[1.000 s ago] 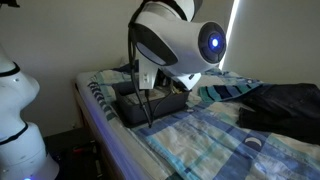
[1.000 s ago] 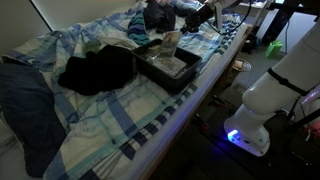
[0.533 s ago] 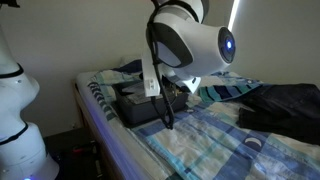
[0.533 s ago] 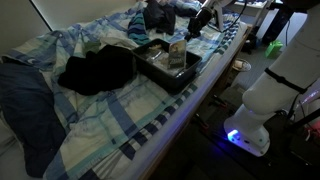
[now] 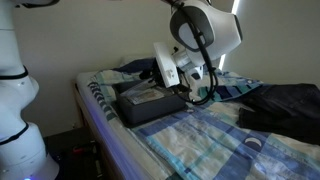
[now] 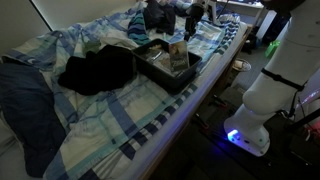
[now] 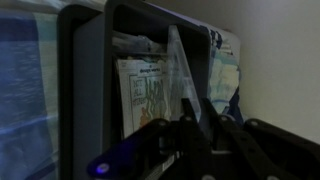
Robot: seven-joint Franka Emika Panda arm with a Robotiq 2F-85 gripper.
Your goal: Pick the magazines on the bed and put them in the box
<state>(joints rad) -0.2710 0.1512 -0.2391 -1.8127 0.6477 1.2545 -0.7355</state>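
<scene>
1. The small thin booklet with the tan-orange picture cover (image 6: 178, 54) is inside the dark grey shallow box with low walls (image 6: 152, 72), at the end of the box nearer the right of the frame. The box sits on the wide bed with the light blue and white checked sheet (image 6: 120, 125)
2. The robot's dark gripper (image 7: 205, 128) hangs just above the box, at the bottom of the wrist view. Its jaws are nearly closed
3. What could go wrong: the booklet is not lying flat. It seems to stand on its edge, so it may flop over the low wall and slide onto the bed. A bump from the gripper could tip it
4. The booklet's long side runs up and down, tilted a little. Its cover faces the bottom of the frame in an exterior view
5. The bigger dark navy booklet cannot be made out; it may lie flat in the box. The big black cloth heap (image 6: 98, 70) lies left of the box
</scene>
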